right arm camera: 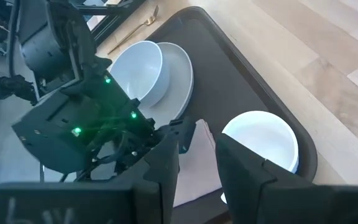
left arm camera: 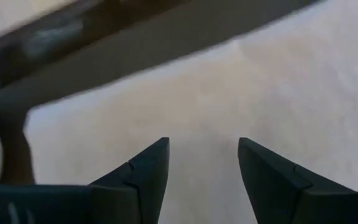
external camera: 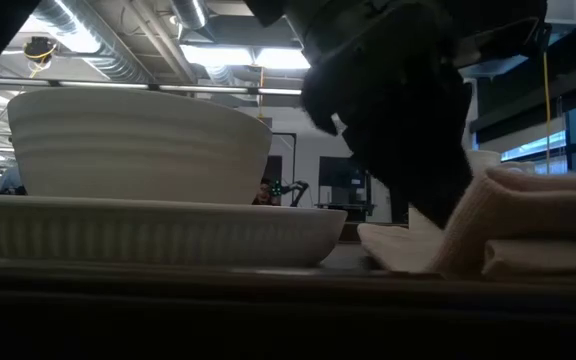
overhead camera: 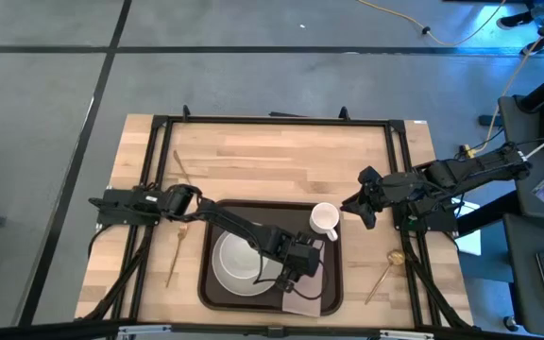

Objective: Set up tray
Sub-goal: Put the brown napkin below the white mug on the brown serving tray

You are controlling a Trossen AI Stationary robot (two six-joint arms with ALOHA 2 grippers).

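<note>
Brown, the tray (overhead camera: 333,260) lies at the near middle of the bench (overhead camera: 281,161), carrying a bowl (overhead camera: 235,257) on a plate (overhead camera: 217,281), a cup (overhead camera: 324,220) and a napkin (overhead camera: 312,300). The left end effector (overhead camera: 287,281) hangs low over the napkin with fingers (left arm camera: 143,174) parted and nothing between them, hiding part of the cloth. The right end effector (overhead camera: 352,206) hovers just beside the cup, released. Cutlery (overhead camera: 172,255) lies on the bench off both tray sides. No writing is legible.
</note>
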